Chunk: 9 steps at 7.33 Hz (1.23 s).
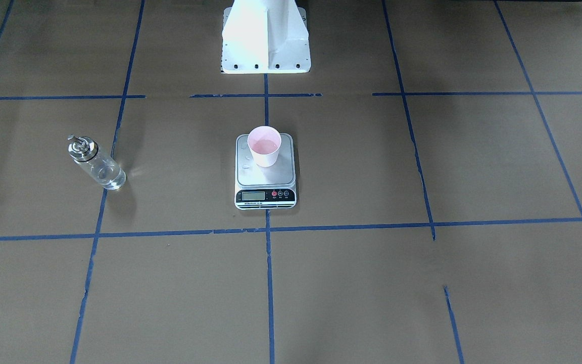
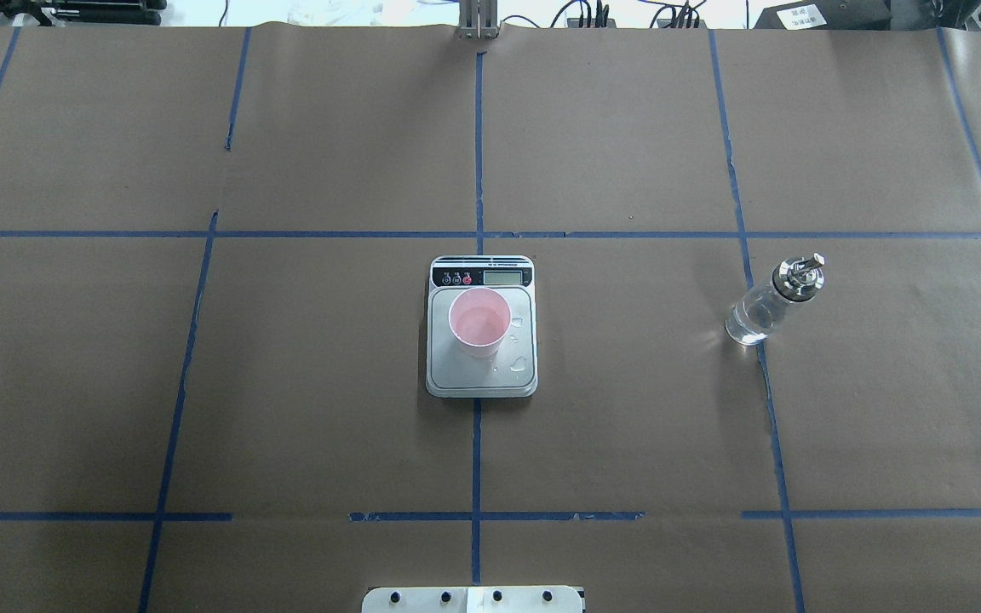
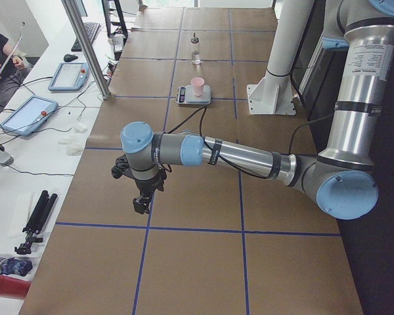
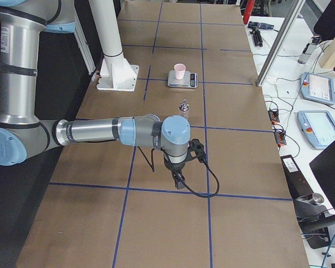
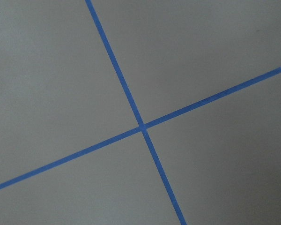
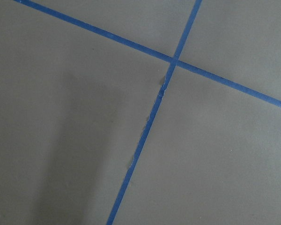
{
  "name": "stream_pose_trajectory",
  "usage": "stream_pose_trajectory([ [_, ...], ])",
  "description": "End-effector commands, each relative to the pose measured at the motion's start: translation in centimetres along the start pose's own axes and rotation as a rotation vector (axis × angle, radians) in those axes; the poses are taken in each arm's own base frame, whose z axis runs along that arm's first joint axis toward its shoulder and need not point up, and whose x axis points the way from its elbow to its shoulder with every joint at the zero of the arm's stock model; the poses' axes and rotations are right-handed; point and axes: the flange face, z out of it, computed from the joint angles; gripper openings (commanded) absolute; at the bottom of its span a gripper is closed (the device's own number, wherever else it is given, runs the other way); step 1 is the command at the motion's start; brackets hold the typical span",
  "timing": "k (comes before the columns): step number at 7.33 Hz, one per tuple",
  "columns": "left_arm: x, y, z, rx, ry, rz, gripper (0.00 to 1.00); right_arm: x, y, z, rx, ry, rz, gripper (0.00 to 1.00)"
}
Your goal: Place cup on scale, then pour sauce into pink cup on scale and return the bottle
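The pink cup (image 1: 264, 146) (image 2: 479, 322) stands upright on the steel platform of the scale (image 1: 265, 176) (image 2: 482, 380) at the table's middle. A few clear drops lie on the platform beside it. The glass bottle (image 1: 96, 163) (image 2: 770, 300) with its metal spout stands upright on the brown paper, on my right side, apart from the scale, with clear sauce inside. My left gripper (image 3: 142, 203) hangs over the table's left end, far from both. My right gripper (image 4: 178, 181) hangs over the right end. Both are open; nothing shows in them.
The white robot pedestal (image 1: 265, 40) stands behind the scale. Blue tape lines grid the brown paper (image 2: 286, 383). Beyond the table's far edge, a side bench holds tablets (image 3: 26, 113), cables and a metal post (image 3: 85, 46); a person's arm (image 3: 0, 59) shows there.
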Motion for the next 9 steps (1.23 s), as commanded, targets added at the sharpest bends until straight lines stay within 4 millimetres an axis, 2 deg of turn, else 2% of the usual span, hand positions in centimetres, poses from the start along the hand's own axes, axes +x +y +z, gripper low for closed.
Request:
stream_pose_trajectory([
  [1, -1.0, 3.1, 2.2, -0.057, 0.025, -0.053, 1.0, 0.4, -0.4, 0.2, 0.001, 0.0, 0.005, 1.0],
  [2, -1.7, 5.2, 4.0, -0.078, 0.043, -0.013, 1.0, 0.9, -0.7, 0.7, -0.005, -0.006, 0.012, 1.0],
  [3, -2.3, 5.7, 4.8, -0.092, 0.054, 0.047, 1.0, 1.6, -1.8, 0.9, -0.009, -0.009, 0.017, 1.0],
  [4, -2.5, 5.8, 5.0, -0.095, 0.055, 0.044, 1.0, 2.4, -2.8, 1.4, -0.016, -0.014, 0.024, 1.0],
  [5, -2.7, 6.0, 5.3, -0.099, 0.057, 0.04, 1.0, 2.7, -2.9, 1.8, -0.022, -0.017, 0.047, 1.0],
  [6, -2.7, 5.9, 5.3, -0.093, 0.055, 0.046, 1.0, 2.4, -3.2, 2.0, -0.027, -0.02, 0.144, 1.0],
  [9, -2.5, 5.8, 4.8, -0.084, 0.049, 0.05, 1.0, 1.8, -4.7, 2.0, -0.026, -0.023, 0.157, 1.0],
])
